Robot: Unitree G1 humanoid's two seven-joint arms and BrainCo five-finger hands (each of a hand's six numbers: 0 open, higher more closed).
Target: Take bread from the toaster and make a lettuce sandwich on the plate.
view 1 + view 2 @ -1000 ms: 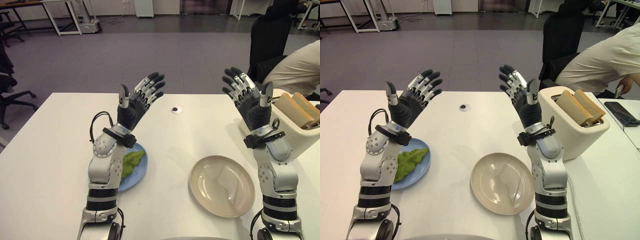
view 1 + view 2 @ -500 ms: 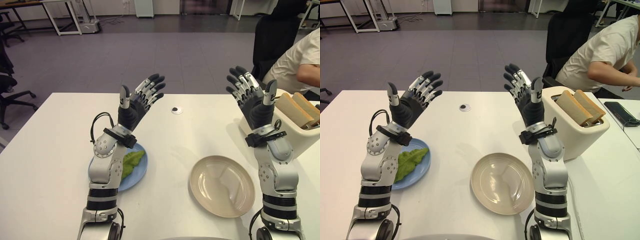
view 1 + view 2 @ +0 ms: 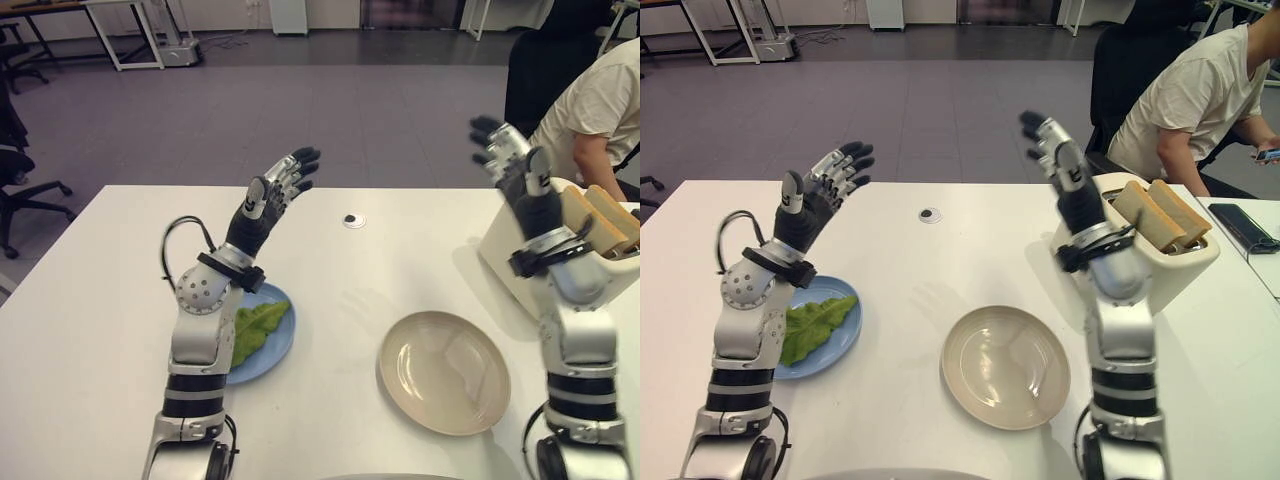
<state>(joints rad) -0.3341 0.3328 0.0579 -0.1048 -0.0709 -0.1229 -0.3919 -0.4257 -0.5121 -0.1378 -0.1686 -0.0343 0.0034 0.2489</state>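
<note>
My right hand [image 3: 1060, 165] is raised, fingers spread, holding nothing; my left hand [image 3: 822, 190] likewise. At the right hand's four o'clock, just beside my wrist, the bread [image 3: 1155, 215] stands as two slices in the toaster [image 3: 1175, 272]. I expect it to be light, stiff and crumbly, so I should pinch one slice's exposed top edge gently. The plate [image 3: 1005, 400] lies about six o'clock.

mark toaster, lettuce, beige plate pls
toaster [image 3: 1185, 268], right eye view, its front wall.
lettuce [image 3: 818, 322], right eye view, middle of the leaf.
beige plate [image 3: 1006, 368], right eye view, its bare centre.

Two bread slices [image 3: 1145, 217], one toaster [image 3: 1181, 270], two plates [image 3: 1005, 368], one lettuce leaf [image 3: 816, 325]
</note>
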